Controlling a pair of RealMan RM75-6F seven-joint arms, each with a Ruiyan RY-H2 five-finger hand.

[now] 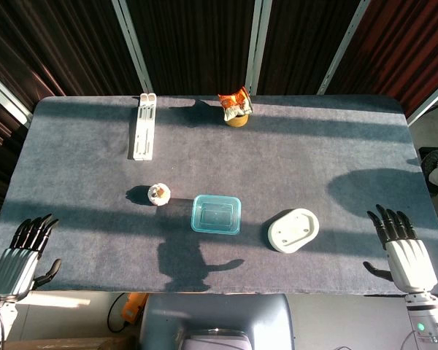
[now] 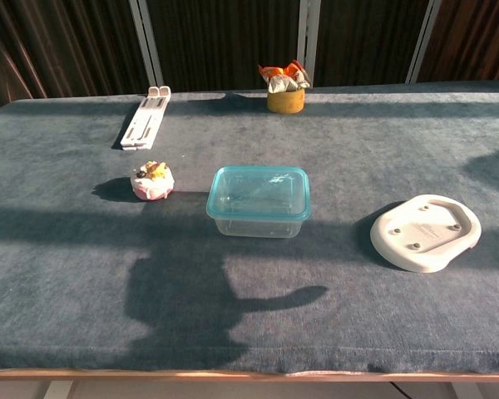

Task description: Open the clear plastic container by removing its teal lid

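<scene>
The clear plastic container (image 1: pixel 216 214) (image 2: pixel 259 201) sits near the table's front middle, its teal lid (image 2: pixel 260 191) seated on top. My left hand (image 1: pixel 22 251) hovers at the front left corner of the table, fingers spread, holding nothing. At the front right corner is my right hand (image 1: pixel 403 248), also with fingers apart and empty. Both hands are far from the container. Neither hand shows in the chest view.
A white oval upturned dish (image 1: pixel 293 230) (image 2: pixel 426 232) lies right of the container. A small pink-white cup with bits inside (image 1: pixel 159 193) (image 2: pixel 153 179) stands to its left. A white folded rack (image 1: pixel 143 125) and a yellow cup with orange packets (image 1: pixel 236 108) sit at the back.
</scene>
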